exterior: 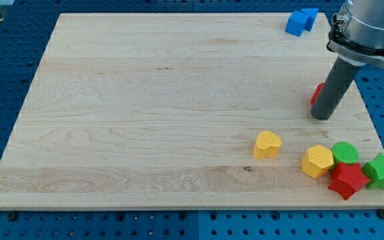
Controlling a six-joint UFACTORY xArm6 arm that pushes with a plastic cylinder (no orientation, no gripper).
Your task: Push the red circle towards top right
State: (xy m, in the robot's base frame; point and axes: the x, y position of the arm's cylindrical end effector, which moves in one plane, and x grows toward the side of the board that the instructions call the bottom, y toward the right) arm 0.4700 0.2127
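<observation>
The red circle (pixel 317 93) lies near the board's right edge, mostly hidden behind my rod; only a red sliver shows at the rod's left side. My tip (pixel 321 116) rests on the board just below and to the right of that sliver, touching or nearly touching the red circle. The rod rises from there up to the grey arm at the view's top right.
A yellow heart (pixel 267 144) lies below and left of the tip. A yellow hexagon (pixel 317 161), green circle (pixel 345 153), red star (pixel 347 180) and green star (pixel 382 171) cluster at the bottom right. A blue block (pixel 301 21) sits at the top right edge.
</observation>
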